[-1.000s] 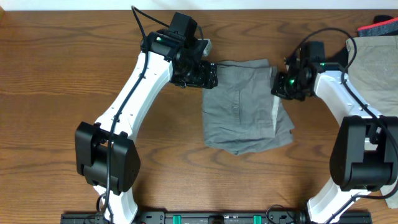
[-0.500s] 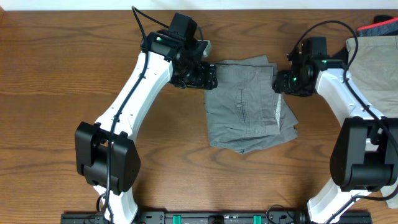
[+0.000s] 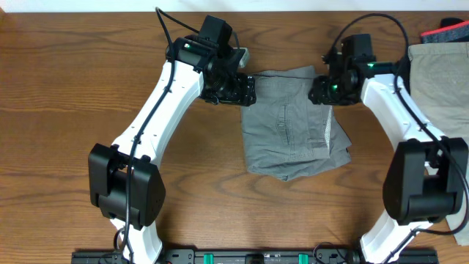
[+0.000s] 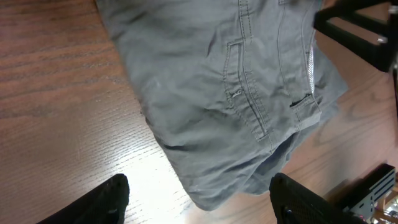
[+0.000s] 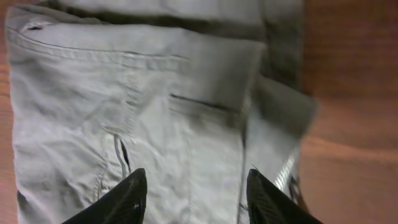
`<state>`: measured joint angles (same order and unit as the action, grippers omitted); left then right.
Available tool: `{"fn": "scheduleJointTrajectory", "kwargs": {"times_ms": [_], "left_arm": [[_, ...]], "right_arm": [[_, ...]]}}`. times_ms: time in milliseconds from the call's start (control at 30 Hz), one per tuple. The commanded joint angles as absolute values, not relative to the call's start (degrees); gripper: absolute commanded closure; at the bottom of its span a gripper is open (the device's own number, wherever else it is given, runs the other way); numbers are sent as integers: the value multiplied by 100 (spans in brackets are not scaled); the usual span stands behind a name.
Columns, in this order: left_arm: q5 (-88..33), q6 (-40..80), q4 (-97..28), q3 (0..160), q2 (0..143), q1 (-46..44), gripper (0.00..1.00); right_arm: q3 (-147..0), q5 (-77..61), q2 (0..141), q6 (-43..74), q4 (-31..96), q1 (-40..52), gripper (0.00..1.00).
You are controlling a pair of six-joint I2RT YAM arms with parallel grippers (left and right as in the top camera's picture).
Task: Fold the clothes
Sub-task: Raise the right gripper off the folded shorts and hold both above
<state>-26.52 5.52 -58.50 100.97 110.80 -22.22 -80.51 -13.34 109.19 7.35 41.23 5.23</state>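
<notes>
The grey shorts (image 3: 293, 125) lie folded in a rough square at the table's middle, stitched pocket up. My left gripper (image 3: 248, 90) hovers open and empty at their top left corner; its view shows the shorts (image 4: 236, 93) beyond the spread fingers (image 4: 199, 202). My right gripper (image 3: 316, 89) is open over the shorts' top right corner, with grey cloth (image 5: 155, 124) below its empty fingers (image 5: 196, 196). A tan garment (image 3: 440, 81) lies flat at the right edge.
A red and dark item (image 3: 445, 32) lies at the far right corner, behind the tan garment. The brown wooden table (image 3: 66, 110) stretches bare to the left and along the front. The right arm shows in the left wrist view (image 4: 360, 31).
My right gripper has moved up, from the shorts' right edge to their top right corner. The shorts' right side shifted slightly. The left arm has stayed put.
</notes>
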Motion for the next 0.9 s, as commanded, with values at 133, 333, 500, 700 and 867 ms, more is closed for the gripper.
{"fn": "scheduleJointTrajectory", "kwargs": {"times_ms": [133, 333, 500, 700, 867], "left_arm": [[-2580, 412, -5940, 10149, 11124, -2202, 26], [-2582, 410, -5931, 10149, 11124, -2202, 25], [-2580, 412, -5933, 10149, 11124, -2202, 26], [-2580, 410, -5933, 10149, 11124, -2202, 26], [-2580, 408, -5933, 10149, 11124, -2202, 26]], "right_arm": [[-8040, -1096, 11419, 657, 4003, 530, 53], [-8040, -1052, 11439, 589, 4005, 528, 53], [-8038, -1103, 11531, 596, 3977, 528, 75], [-8034, -1179, 11622, 615, 3887, 532, 96], [-8055, -1179, 11590, 620, 3795, 532, 99]]}}
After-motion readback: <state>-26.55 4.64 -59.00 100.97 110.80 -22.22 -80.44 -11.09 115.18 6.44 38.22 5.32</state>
